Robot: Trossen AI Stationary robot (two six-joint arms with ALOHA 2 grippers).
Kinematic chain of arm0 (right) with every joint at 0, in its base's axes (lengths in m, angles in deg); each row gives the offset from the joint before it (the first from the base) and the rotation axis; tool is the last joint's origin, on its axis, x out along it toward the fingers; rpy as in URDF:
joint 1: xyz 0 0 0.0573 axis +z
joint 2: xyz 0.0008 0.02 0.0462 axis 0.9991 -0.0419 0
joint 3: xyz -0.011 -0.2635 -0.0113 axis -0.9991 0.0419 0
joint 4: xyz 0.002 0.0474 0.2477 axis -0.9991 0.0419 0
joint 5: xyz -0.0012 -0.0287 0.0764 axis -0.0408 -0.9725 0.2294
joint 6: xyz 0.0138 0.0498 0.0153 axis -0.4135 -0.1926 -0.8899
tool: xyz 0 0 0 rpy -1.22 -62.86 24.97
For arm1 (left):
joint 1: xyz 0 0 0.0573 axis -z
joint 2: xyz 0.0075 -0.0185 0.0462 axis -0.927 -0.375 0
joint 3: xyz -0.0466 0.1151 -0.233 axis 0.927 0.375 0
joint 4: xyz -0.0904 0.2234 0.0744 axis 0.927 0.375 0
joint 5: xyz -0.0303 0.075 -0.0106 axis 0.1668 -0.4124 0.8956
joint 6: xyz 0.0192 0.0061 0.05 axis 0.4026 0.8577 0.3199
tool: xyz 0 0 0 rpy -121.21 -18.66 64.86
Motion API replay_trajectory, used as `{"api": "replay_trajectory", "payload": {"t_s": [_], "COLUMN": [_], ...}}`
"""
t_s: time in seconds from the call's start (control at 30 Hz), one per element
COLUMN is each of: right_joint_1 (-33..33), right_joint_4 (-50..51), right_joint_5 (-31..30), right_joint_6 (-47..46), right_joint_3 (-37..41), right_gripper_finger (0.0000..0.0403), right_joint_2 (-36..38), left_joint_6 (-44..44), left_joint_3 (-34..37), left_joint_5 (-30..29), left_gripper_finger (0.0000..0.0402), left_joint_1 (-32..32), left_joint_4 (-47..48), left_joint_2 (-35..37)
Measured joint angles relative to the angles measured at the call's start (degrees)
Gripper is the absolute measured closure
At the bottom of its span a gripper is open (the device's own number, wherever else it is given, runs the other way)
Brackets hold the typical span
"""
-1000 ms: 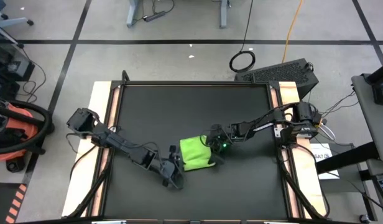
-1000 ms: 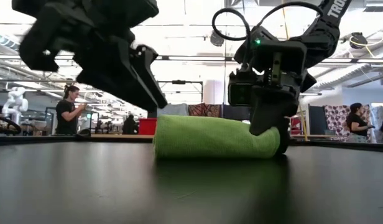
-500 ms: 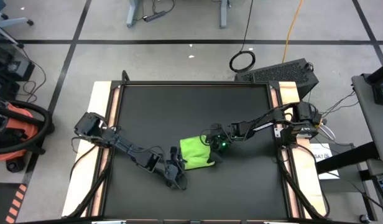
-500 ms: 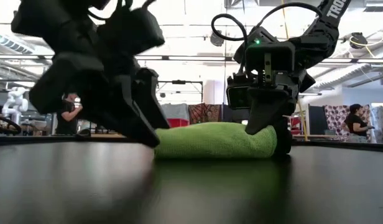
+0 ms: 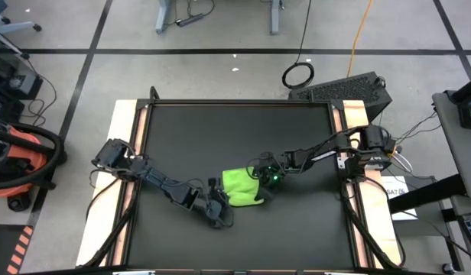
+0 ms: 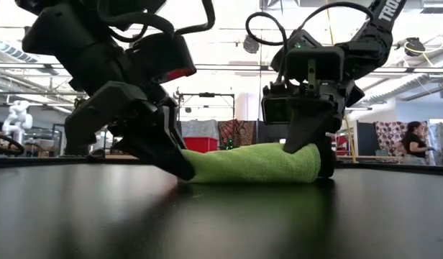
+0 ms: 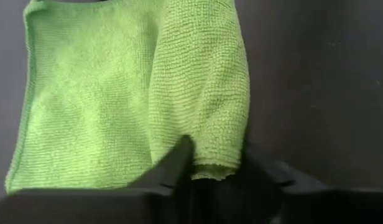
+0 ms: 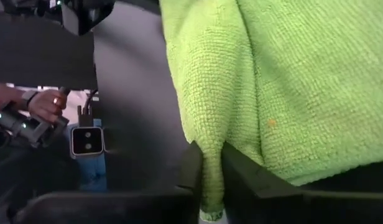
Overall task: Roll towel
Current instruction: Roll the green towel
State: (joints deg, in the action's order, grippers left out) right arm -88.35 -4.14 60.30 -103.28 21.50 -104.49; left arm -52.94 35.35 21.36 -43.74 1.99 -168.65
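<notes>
The lime-green towel (image 5: 240, 189) lies partly rolled on the black mat (image 5: 235, 130), about in the middle. The left wrist view shows a rolled part (image 7: 201, 93) lying on a flat part (image 7: 86, 99). My left gripper (image 5: 220, 215) is down at the towel's left end (image 6: 196, 167) and shut on the roll's end. My right gripper (image 5: 263, 180) is at the towel's right end (image 6: 308, 162), shut on a fold of it. My left gripper has the end of the roll (image 7: 214, 167) between its two fingers (image 7: 176, 168), which come slanting down from the table's left and near side and lie along the roll. The towel rests on the mat. My right gripper pinches a narrow fold at the towel's right end (image 8: 210, 177) between its two fingers (image 8: 241, 177), which come from the table's right side, slanting down. The towel is not lifted; it lies on the mat below the fingers.
The mat has bare room on all sides of the towel. Wooden strips (image 5: 125, 145) border it left and right. Cables and a black case (image 5: 350, 88) lie beyond the far right corner. People stand in the room behind (image 6: 412, 144).
My left gripper has come down from above the mat to the towel's left end and stands around the end of the roll. That end of the towel sits lower than before. My right gripper has kept its hold at the right end.
</notes>
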Motion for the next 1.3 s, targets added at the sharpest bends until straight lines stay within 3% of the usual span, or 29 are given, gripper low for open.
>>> {"api": "replay_trajectory", "payload": {"t_s": [0.1,0.17,0.27,0.4,0.6,0.77,0.87,1.03,1.3], "right_joint_1": [0.00,0.00,0.00,0.02,0.11,0.69,3.03,8.28,16.38], "right_joint_4": [-0.23,0.32,1.52,3.65,4.38,7.54,7.57,6.74,13.30], "right_joint_5": [0.08,0.04,-0.58,-6.25,-14.45,-14.40,-14.66,-20.93,-32.00], "right_joint_6": [2.54,4.01,6.17,11.43,16.13,21.42,26.32,34.85,41.48], "right_joint_3": [0.00,0.02,0.00,0.00,-0.11,-0.09,-0.09,-0.17,-0.20], "right_gripper_finger": [0.0326,0.0294,0.0252,0.0224,0.0226,0.0242,0.0249,0.0246,0.0169], "right_joint_2": [0.53,1.49,3.52,7.79,10.63,9.84,11.04,15.10,15.88], "left_joint_6": [0.45,1.56,2.45,5.15,9.30,12.22,12.48,12.20,9.62], "left_joint_3": [-0.02,-0.04,-0.04,-0.10,-0.15,-0.11,-0.12,-0.09,-0.04], "left_joint_5": [2.63,4.15,4.56,6.57,7.91,11.72,14.48,18.19,23.58], "left_gripper_finger": [0.0364,0.0385,0.0379,0.0384,0.0389,0.0389,0.0389,0.0389,0.0389], "left_joint_1": [-0.57,-0.73,-0.71,-0.75,-1.16,-3.25,-4.87,-6.65,-9.14], "left_joint_4": [0.26,0.29,0.60,1.49,1.97,2.48,3.22,3.41,3.43], "left_joint_2": [0.04,0.11,0.13,0.17,0.20,0.28,0.28,0.24,0.22]}}
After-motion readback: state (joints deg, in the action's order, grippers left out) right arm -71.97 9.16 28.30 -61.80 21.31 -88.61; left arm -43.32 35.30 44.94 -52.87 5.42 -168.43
